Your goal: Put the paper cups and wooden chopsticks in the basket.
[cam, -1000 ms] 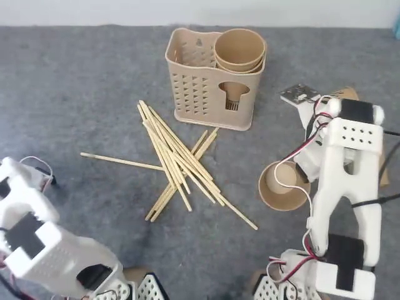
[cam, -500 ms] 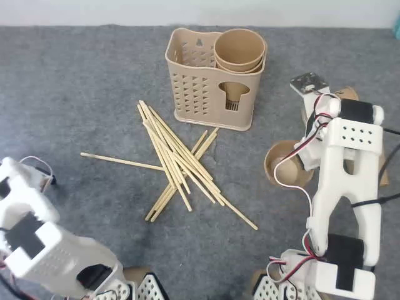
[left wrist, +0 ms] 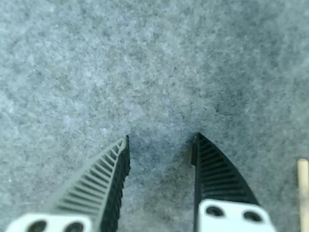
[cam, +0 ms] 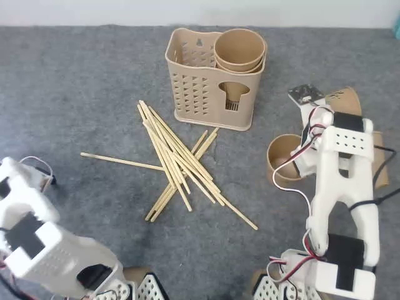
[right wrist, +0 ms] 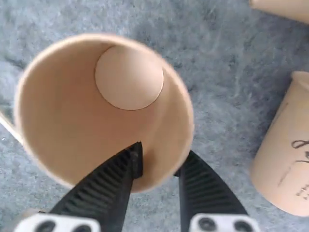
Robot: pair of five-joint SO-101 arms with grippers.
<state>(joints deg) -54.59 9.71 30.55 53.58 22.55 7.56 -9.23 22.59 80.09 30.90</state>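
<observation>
A beige slotted basket (cam: pixel 206 81) stands at the far middle, with stacked paper cups (cam: pixel 239 49) in its right compartment. Several wooden chopsticks (cam: pixel 178 159) lie scattered on the carpet in front of it. My right gripper (right wrist: pixel 164 152) is closing on the rim of a paper cup (right wrist: pixel 106 111), one finger inside and one outside. In the high view that cup (cam: pixel 282 156) is upright, right of the chopsticks. My left gripper (left wrist: pixel 162 137) hangs open just above bare carpet, with one chopstick end (left wrist: pixel 302 193) beside it.
Two more paper cups lie on their sides by the right arm, one behind it (cam: pixel 344 97) and one at its right (cam: pixel 379 169). The left arm (cam: pixel 31 219) sits at the near left corner. Grey carpet (cam: pixel 81 94) covers the table.
The right gripper has carried the paper cup away from the near edge, toward the basket side, and the cup now stands upright on the table. The left arm has not moved.
</observation>
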